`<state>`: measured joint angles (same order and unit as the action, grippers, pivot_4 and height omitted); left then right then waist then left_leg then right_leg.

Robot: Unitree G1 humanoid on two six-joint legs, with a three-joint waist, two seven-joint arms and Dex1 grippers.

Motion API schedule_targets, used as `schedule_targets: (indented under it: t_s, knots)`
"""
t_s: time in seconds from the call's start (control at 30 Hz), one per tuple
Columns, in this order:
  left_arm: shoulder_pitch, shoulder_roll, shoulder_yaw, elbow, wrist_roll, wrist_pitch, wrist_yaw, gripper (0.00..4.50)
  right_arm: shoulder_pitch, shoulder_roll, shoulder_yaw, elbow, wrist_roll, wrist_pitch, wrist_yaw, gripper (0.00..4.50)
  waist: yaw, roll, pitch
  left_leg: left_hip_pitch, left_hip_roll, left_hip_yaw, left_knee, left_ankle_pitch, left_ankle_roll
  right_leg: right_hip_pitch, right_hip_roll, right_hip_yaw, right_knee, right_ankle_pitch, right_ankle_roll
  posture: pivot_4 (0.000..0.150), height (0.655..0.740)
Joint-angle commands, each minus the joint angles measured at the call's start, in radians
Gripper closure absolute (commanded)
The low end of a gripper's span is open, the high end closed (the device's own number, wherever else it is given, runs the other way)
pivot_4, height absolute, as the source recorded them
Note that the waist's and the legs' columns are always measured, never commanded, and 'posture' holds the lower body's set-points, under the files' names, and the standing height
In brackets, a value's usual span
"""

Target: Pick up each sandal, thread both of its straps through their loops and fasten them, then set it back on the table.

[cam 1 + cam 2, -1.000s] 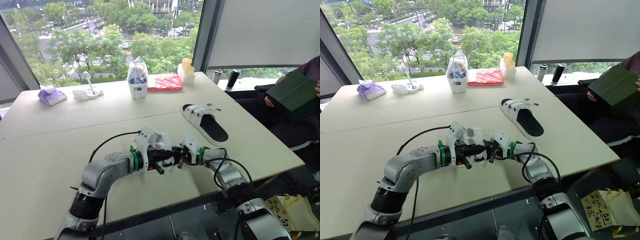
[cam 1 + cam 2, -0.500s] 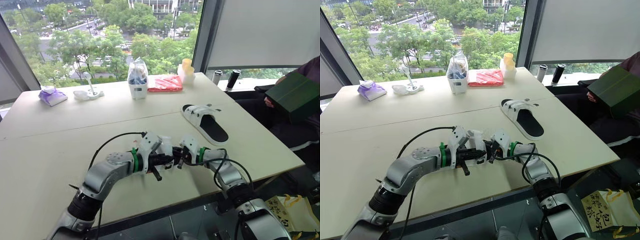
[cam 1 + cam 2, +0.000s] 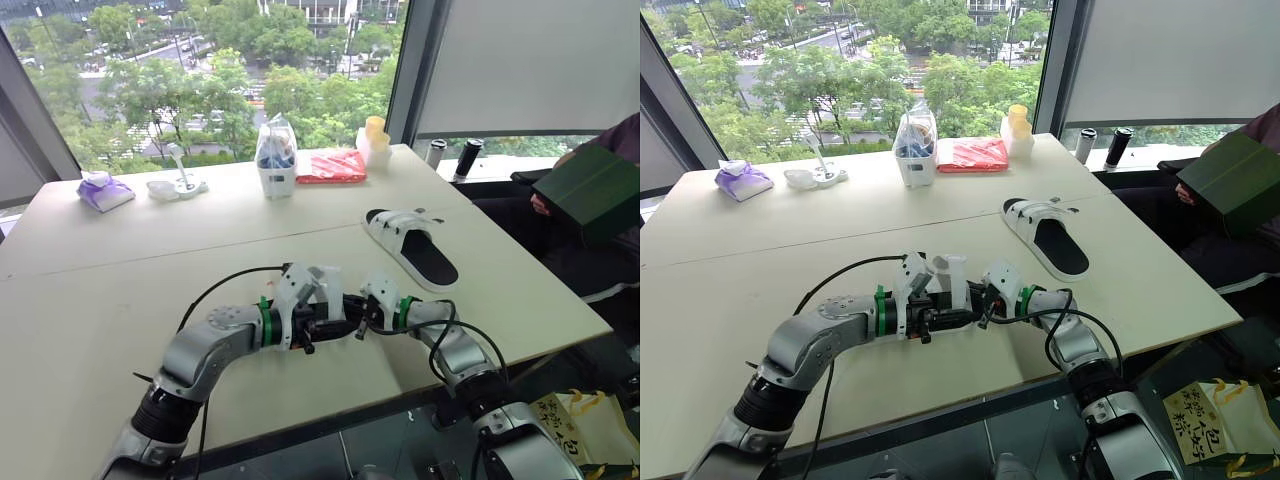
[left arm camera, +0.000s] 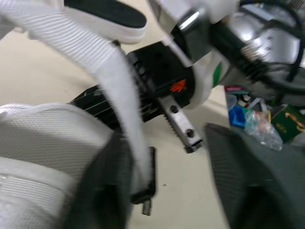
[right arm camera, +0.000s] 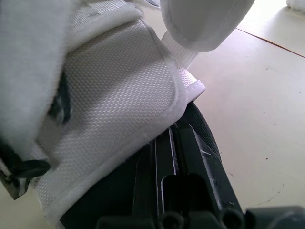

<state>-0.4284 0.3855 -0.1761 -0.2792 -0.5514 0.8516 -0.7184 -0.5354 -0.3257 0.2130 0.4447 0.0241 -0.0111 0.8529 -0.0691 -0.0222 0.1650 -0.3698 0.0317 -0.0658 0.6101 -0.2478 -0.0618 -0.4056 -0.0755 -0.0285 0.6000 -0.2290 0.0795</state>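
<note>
Cream tabletop [image 3: 120, 270] beside a tall window with treetops outside. At the far edge stand a clear bag of small items [image 3: 274, 150] and a red packet [image 3: 330, 166]. At the right, a person holds a dark green box [image 3: 590, 190].

Near the front edge, the left gripper [image 3: 318, 325] and right gripper [image 3: 362, 322] meet tip to tip with a white sandal [image 5: 109, 95] between them, just above the table. The second sandal [image 3: 420, 250] lies flat and well apart, toward the right side. It has a black footbed and white straps.

In the left wrist view, the left gripper's fingers [image 4: 102, 191] stand spread. A white woven strap [image 4: 114, 67] runs down against the inner face of one of them. A small dark fitting [image 4: 143, 195] sits at the strap's lower end. I cannot tell whether the right gripper is closed on the sandal. The sandal's padded upper rests across it.

The upper is a soft, quilted mesh with a stitched, rounded border. The strap is flat ribbed webbing.

The sandal looks light. Its sole is probably the only fairly stiff part, so that is the place to steady it. The strap looks limp and likely to flop or twist, so a pinch close to its free end should steer it best through the loop.
</note>
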Motion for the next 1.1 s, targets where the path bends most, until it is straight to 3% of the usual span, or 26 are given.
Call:
schedule_targets:
  t_s: [0.03,0.17,0.3,0.67,1.1]
  knots:
    - [0.044,0.076,0.121,-0.136,-0.115,0.074,-0.028,1.58,0.090,-0.011,0.077,0.099,-0.059,0.089,0.032,4.50,0.001,0.000,0.000,0.000,0.000,-0.001,0.000,0.000,0.000,0.000,0.000,0.000,0.000,0.000,0.000,0.150,0.7400]
    - [0.103,0.153,0.198,-0.217,-0.260,0.184,-0.054,1.58,0.080,-0.010,0.079,0.113,-0.061,0.088,0.036,4.50,0.003,0.000,0.000,0.000,0.000,-0.001,-0.001,0.000,0.000,0.000,0.000,-0.001,-0.001,0.000,0.000,0.150,0.7400]
    - [0.157,0.227,0.181,-0.253,-0.311,0.238,-0.082,1.58,0.070,-0.007,0.082,0.125,-0.064,0.084,0.040,4.50,0.001,0.000,0.000,-0.002,-0.001,-0.001,0.001,-0.001,0.000,0.000,-0.001,-0.001,-0.002,0.000,0.000,0.150,0.7400]
    - [0.096,0.083,-0.029,-0.073,-0.081,0.094,0.044,1.58,0.075,-0.004,0.085,0.118,-0.065,0.089,0.037,4.50,0.003,-0.001,-0.001,-0.001,-0.001,-0.001,0.001,0.000,0.000,0.000,-0.001,-0.001,-0.002,0.000,0.000,0.150,0.7400]
    - [0.071,0.025,-0.020,-0.061,-0.010,0.094,0.134,1.58,0.068,-0.006,0.081,0.123,-0.065,0.087,0.036,4.50,0.005,-0.001,-0.001,-0.001,-0.001,-0.001,0.001,0.000,0.000,0.000,-0.001,-0.001,-0.001,0.000,0.000,0.150,0.7400]
